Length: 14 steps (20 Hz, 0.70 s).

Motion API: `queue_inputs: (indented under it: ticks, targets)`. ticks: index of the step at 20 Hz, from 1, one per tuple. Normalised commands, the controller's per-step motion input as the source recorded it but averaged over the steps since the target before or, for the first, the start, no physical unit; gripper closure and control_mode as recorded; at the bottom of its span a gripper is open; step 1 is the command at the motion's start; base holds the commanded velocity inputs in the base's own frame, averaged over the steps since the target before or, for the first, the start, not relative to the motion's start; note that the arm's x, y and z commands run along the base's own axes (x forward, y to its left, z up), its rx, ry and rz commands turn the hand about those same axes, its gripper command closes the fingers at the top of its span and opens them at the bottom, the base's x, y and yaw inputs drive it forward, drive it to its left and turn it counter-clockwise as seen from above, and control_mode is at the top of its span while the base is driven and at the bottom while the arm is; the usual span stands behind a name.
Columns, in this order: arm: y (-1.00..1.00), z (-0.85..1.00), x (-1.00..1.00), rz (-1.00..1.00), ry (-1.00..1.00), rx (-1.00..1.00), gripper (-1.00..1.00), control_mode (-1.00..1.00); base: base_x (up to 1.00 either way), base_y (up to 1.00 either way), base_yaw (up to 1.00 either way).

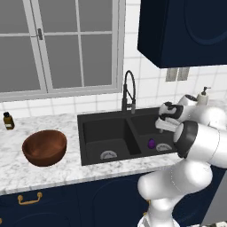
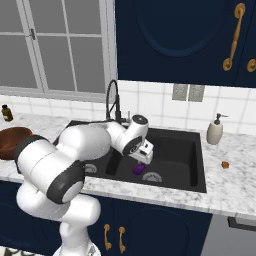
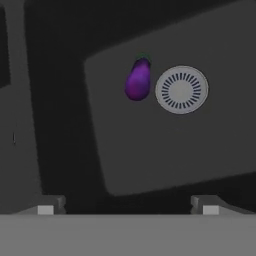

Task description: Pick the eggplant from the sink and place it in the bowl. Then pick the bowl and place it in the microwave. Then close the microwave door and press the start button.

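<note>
One small glossy purple egg-shaped eggplant [image 3: 138, 80] is seen lying on the floor of the right basin of the black double-basin sink [image 1: 88, 122], just beside the round white drain [image 3: 181, 89]. The two-finger gripper [image 3: 128, 205] is held above that basin, fingers apart and nothing between them.

Step in hand, as judged: reach for the eggplant. For a good grasp, the gripper is best shifted until the eggplant is centred between the fingertips, then lowered straight down, with the fingers closed across the narrow width and not along the length.

Edges and room: the basin walls are close on the side nearest the eggplant, and the divider between basins is near, so a vertical descent is preferred. The black arched faucet [image 1: 128, 91] stands behind the divider and is to be cleared on the lift. The round reddish-brown wooden bowl [image 1: 44, 147] sits on the marble counter [image 1: 13, 168] left of the sink, well apart, with open counter around it.
</note>
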Motion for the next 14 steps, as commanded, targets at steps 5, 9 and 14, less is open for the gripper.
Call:
queue_inputs:
  ticks: [5,9,14]
  targets:
    - [0.0,-0.38,0.5,0.01,0.05,0.0,-1.0,-1.0,0.0,0.0,0.0]
    - [0.0,-0.29,0.4,0.04,0.02,0.0,-1.0,-1.0,0.0,0.0,0.0]
    - [-0.04,-0.36,0.36,0.07,0.01,0.0,-1.0,-1.0,0.0,0.0,0.0]
